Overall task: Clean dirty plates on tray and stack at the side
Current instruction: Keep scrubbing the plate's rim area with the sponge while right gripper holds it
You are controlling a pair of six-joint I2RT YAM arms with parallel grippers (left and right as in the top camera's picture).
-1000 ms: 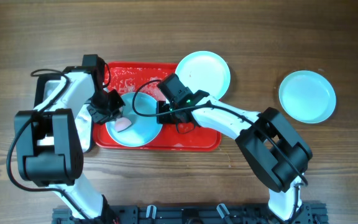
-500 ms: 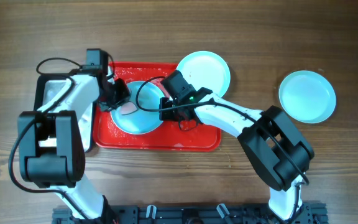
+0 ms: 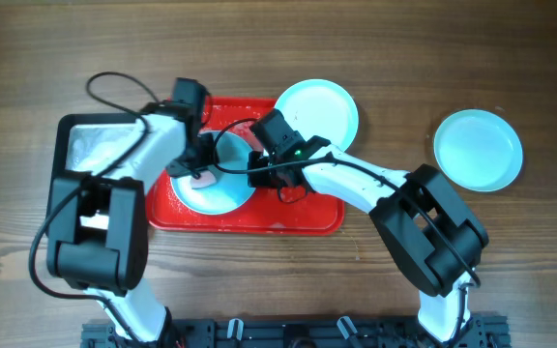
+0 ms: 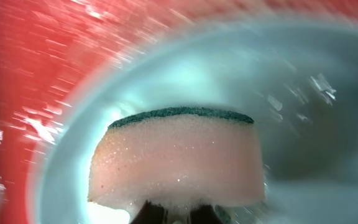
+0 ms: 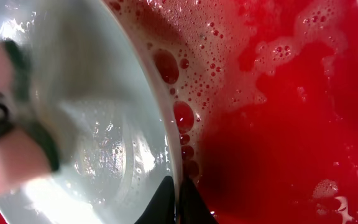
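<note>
A pale turquoise plate (image 3: 222, 189) lies on the wet red tray (image 3: 298, 220). My left gripper (image 3: 201, 166) is shut on a pink sponge with a green top (image 4: 176, 158) and presses it on this plate (image 4: 316, 155). My right gripper (image 3: 257, 170) is shut on the plate's right rim (image 5: 166, 124), above the soapy tray (image 5: 278, 112). A second plate (image 3: 319, 112) rests across the tray's top right corner. A third plate (image 3: 478, 149) lies on the table at the far right.
A grey metal pan with a black rim (image 3: 85, 145) stands left of the tray, partly under my left arm. Foam and bubbles cover the tray floor (image 5: 229, 37). Bare wooden table (image 3: 385, 58) lies around the tray.
My left gripper with the sponge has moved right and up across the plate, from left of its middle to near its middle. The right gripper holds the rim in about the same place.
</note>
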